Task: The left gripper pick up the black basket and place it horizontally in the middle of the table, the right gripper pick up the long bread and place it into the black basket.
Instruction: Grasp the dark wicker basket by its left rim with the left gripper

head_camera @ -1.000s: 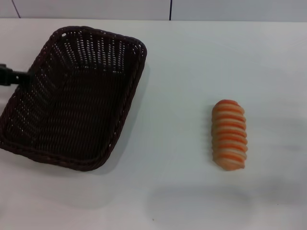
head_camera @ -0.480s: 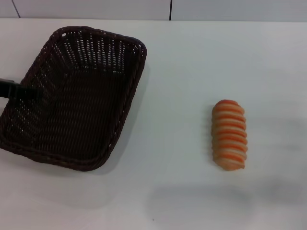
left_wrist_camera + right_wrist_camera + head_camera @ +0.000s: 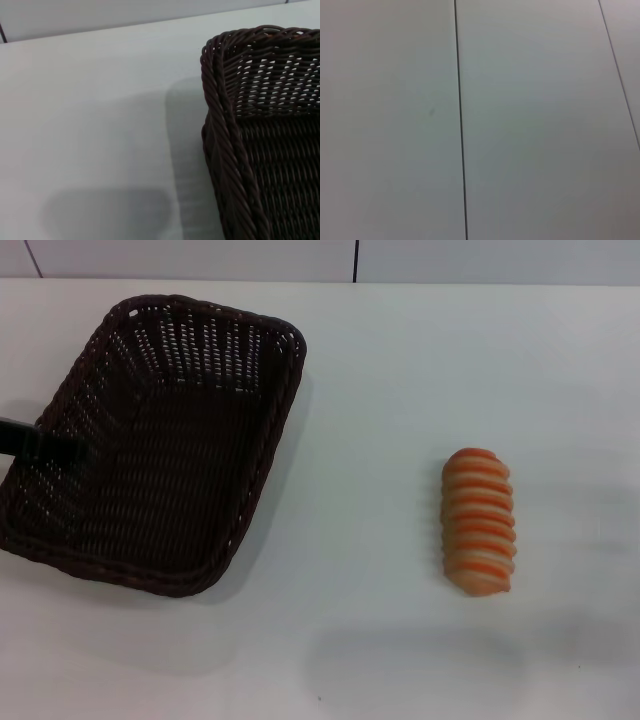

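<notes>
A plain white desk (image 3: 400,370) carries two things. The black basket (image 3: 160,440) rests on it toward nine to ten o'clock, its long axis slanting from the near left toward the far side. The long bread (image 3: 479,522) lies at about four o'clock, well apart from the basket, striped side up, pointing front to back.

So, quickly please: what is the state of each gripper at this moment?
Left gripper: over the left rim of the black basket; open or closed cannot be told.
Right gripper: not in view.
</notes>
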{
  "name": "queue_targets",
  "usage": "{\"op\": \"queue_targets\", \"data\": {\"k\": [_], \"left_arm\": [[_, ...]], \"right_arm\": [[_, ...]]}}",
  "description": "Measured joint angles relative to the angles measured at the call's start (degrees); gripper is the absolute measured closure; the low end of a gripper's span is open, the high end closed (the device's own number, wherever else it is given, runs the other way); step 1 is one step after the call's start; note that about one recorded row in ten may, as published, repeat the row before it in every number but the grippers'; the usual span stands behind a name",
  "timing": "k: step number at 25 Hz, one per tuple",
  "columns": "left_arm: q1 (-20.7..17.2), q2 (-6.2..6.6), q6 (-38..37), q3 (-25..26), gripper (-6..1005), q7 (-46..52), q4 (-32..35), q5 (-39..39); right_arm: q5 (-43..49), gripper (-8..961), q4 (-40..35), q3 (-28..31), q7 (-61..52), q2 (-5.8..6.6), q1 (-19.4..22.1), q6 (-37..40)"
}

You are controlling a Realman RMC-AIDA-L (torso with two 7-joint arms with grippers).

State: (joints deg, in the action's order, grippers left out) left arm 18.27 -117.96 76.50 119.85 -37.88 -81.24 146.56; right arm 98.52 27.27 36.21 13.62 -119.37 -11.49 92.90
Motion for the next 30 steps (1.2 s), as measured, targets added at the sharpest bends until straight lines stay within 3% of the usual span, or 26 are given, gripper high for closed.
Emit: {"op": "queue_targets", "data": {"k": [7, 11, 19, 23, 26, 28, 30], "left_arm": [[0.24, -0.05, -0.48, -0.34, 326, -0.23, 0.04, 0.62], [0.60, -0.16, -0.42, -0.48, 508, -0.13, 0.07, 1.74], [0.64, -0.07, -0.39, -0.02, 573, -2.39, -0.50, 0.61], [1.44, 0.37, 1.96, 5.09, 618, -7.88, -1.29, -5.17], [4.73, 1.00, 7.64, 12.28, 653, -14.20, -1.35, -9.30], [5.48, 1.18, 8.51, 13.52, 676, -15.04, -1.24, -9.52], [6.69, 1.66, 9.63, 15.03, 806, -16.04, -0.98, -9.81]], "right_arm": [[0.00, 238, 0.06, 0.00, 0.00, 0.02, -0.03, 0.01], [0.00, 238, 0.13, 0.00, 0.00, 0.02, -0.02, 0.02], [0.00, 239, 0.11, 0.00, 0.00, 0.02, -0.34, 0.10], [-0.10, 239, 0.06, 0.00, 0.00, 0.02, -0.42, 0.10], [-0.22, 239, 0.17, 0.00, 0.00, 0.02, -0.38, 0.19], [-0.24, 239, 0.19, 0.00, 0.00, 0.02, -0.33, 0.27], [-0.29, 239, 0.23, 0.00, 0.00, 0.00, -0.23, 0.45]]}}
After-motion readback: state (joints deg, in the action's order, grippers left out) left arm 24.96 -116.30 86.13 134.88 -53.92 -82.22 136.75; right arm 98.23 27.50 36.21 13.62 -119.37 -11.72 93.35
